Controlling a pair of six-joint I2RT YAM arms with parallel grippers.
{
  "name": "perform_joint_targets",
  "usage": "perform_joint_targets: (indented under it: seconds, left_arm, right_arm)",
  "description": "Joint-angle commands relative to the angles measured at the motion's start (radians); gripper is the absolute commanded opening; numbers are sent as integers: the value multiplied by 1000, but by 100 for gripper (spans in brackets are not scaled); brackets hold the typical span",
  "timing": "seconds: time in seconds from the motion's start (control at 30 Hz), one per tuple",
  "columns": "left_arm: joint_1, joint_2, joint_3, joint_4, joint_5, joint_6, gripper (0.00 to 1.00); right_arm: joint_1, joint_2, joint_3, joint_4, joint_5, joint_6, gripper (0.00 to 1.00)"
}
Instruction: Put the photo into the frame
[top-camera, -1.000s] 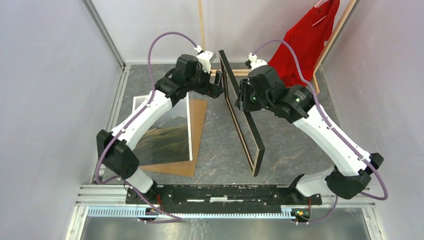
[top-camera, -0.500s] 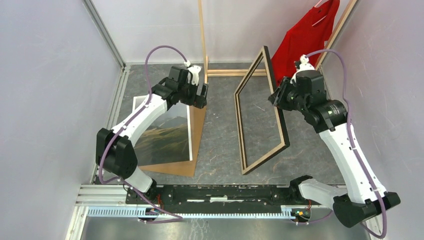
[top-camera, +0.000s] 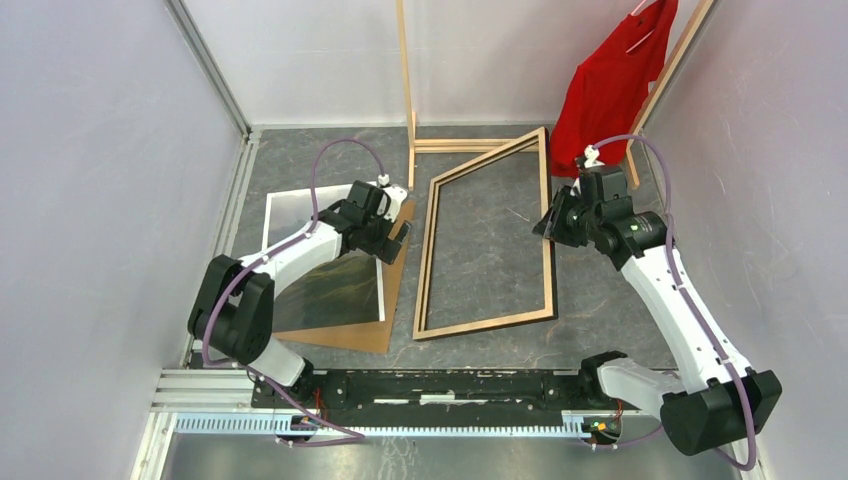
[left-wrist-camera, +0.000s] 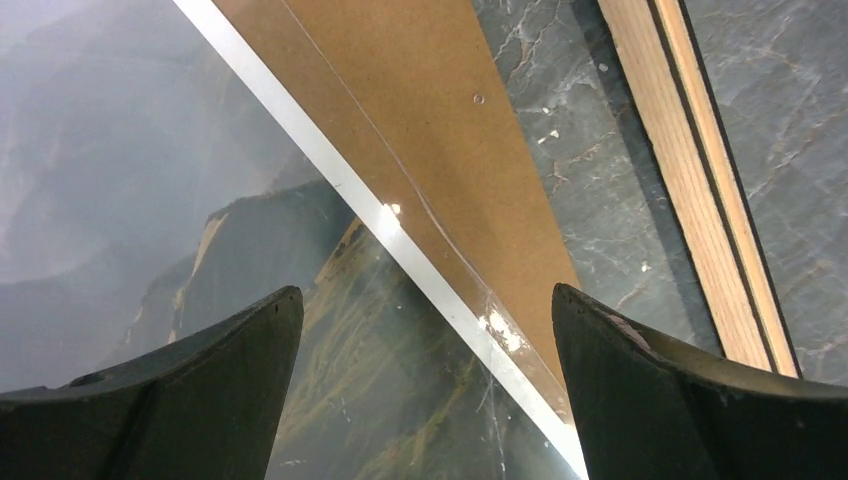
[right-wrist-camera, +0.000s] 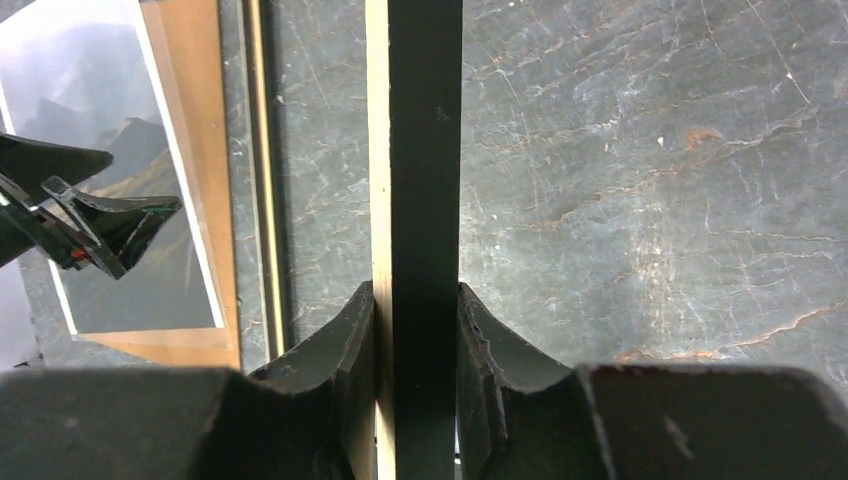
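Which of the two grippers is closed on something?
The right gripper, clamped on the right-hand rail of the frame. The left gripper holds nothing: its jaws stand wide open above the photo and the brown board.

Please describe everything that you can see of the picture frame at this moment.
The frame is a large, empty rectangle of four thin rails, light wood on the upward side, black on the outer edge. It is tilted over the grey table, right of the photo. The right tool clamps its right rail; that rail is held up clear of the table.
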Motion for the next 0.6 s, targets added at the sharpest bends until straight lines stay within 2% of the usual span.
perform_joint_targets:
  seconds: [0.0,0.27,0.57]
  left_arm:
    - [-29,4,-29,146,-94,79,100]
    - [-100,44,-57,184,-164,112,100]
    - [-141,62,-75,220,-223,169,100]
  right_arm:
    - [0,2,-69,-43,52,-135,20]
    - [-1,6,-246,32,211,-204,23]
    - [0,19,-353,131,231,-204,24]
